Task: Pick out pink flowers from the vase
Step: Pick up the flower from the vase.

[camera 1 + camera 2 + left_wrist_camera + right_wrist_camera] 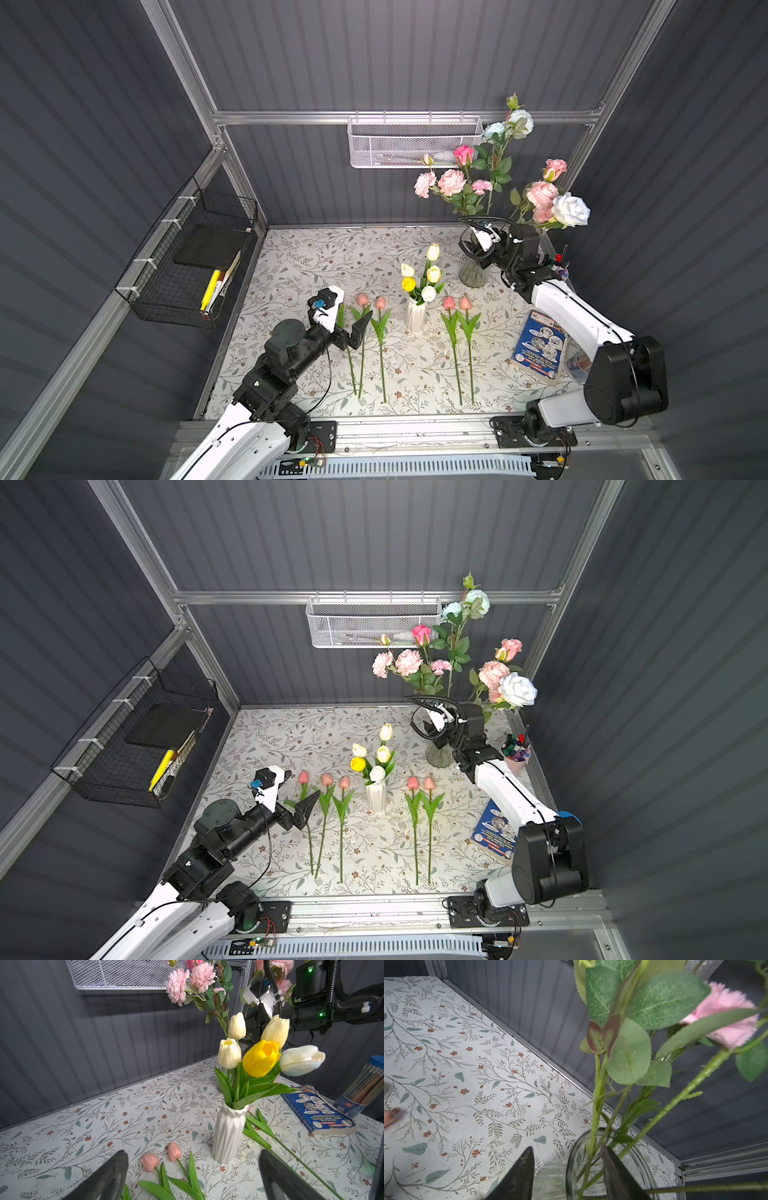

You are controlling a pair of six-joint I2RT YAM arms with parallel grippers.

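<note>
Blue book [540, 347] flat on table [311, 257]; mesh basket [411, 141] on wall.

In both top views the right arm [561, 303] hides the rim of the glass vase [473, 276], while the right wrist view cuts off its body.

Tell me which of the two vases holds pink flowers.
The clear glass vase at the back: pink carnations and pink roses stand in it. The white ribbed vase holds only yellow and cream tulips.
</note>
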